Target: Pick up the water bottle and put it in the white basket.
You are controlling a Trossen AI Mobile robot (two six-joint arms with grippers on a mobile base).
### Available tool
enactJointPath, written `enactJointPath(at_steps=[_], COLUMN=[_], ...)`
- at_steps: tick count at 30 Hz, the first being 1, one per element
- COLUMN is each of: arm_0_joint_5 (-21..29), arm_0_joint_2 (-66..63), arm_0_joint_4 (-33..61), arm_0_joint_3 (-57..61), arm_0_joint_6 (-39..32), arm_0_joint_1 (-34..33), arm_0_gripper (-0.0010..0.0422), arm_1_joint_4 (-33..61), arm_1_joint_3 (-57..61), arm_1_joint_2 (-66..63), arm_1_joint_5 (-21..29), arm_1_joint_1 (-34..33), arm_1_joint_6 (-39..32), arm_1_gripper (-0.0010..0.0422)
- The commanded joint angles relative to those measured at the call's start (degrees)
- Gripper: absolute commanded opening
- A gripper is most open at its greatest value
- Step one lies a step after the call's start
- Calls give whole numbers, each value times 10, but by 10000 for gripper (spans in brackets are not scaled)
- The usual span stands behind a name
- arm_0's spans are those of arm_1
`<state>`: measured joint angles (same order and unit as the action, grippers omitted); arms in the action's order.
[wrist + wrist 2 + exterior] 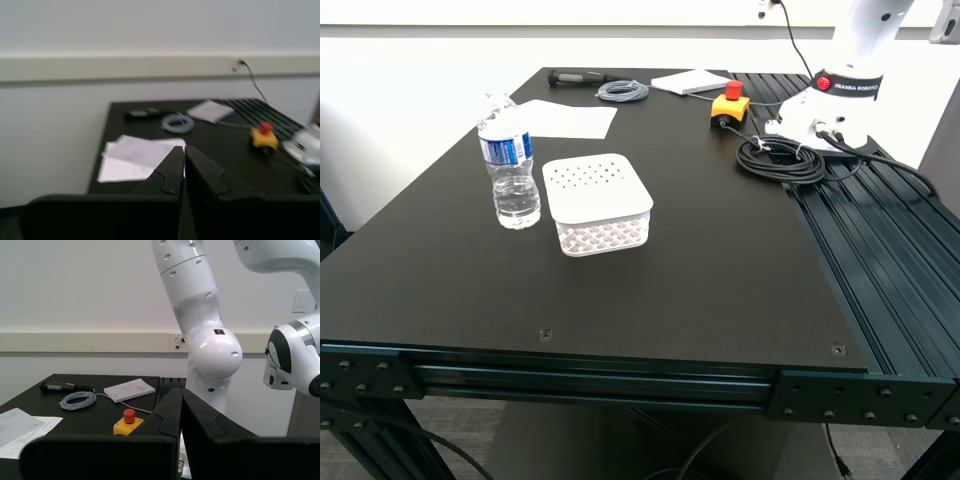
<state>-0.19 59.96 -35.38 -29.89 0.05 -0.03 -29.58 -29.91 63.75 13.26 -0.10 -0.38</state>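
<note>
**Tech A:** Black matte table on a dark extruded frame, set against a plain white wall with a pale horizontal trim band. Where is the task item located?

**Tech B:** The water bottle is stood upright on the table, toward the exterior view's left, just beside the white basket. Whether the two touch cannot be determined. The basket is seen with its hole-dotted flat face upward and its lattice sides below.

**Tech A:** Surrounding items?

**Tech B:** White paper sheets are laid behind the bottle. Farther back, a grey cable coil, a dark tool and a white booklet are noted. A yellow box with a red button is placed near a coiled black cable at the base of a white robot arm, on the exterior view's right.

**Tech A:** End effector condition?

**Tech B:** My first gripper is seen with both jaws brought together, nothing between them. My second gripper is likewise closed and empty. Neither gripper appears in the exterior view.

**Tech A:** Limitations?

**Tech B:** The first wrist view is blurred. Bottle and basket are outside both wrist views. The white robot arm is cut off at the frame edge, and print on the papers is illegible.
</note>
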Motion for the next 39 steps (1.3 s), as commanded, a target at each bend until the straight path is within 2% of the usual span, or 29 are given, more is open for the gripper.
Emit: enactJointPath(at_steps=[1, 3, 7, 9, 12, 16, 18, 31, 33, 35, 39], arm_0_joint_5=[0, 0, 0, 0, 0, 0, 0, 0, 0, 0, 0], arm_0_joint_2=[0, 0, 0, 0, 0, 0, 0, 0, 0, 0, 0], arm_0_joint_4=[-2, -2, -1, -2, -1, -1, -1, -1, -1, -1, -1], arm_0_joint_3=[-1, -1, -1, -1, -1, -1, -1, -1, -1, -1, -1], arm_0_joint_6=[0, 0, 0, 0, 0, 0, 0, 0, 0, 0, 0], arm_0_joint_1=[0, 0, 0, 0, 0, 0, 0, 0, 0, 0, 0], arm_0_gripper=[1, 1, 1, 1, 1, 1, 1, 1, 1, 1, 1], arm_1_joint_4=[-1, -1, -1, -1, -1, -5, -6, -5, -3, 0, 5], arm_1_joint_3=[-2, -4, -5, -5, -5, -5, -6, -72, -88, -102, -109], arm_1_joint_2=[52, 92, 166, 191, 219, 243, 252, 285, 309, 330, 354], arm_1_joint_5=[101, 134, 138, 138, 143, 186, 190, 190, 193, 217, 219], arm_1_joint_1=[0, 0, -1, -1, -1, -2, -2, -11, -21, -34, -58], arm_1_joint_6=[-33, -69, -153, -172, -176, -183, -190, -196, -186, -169, -174], arm_1_gripper=[0, 0, 0, 0, 0, 12, 22, 146, 152, 153, 153])
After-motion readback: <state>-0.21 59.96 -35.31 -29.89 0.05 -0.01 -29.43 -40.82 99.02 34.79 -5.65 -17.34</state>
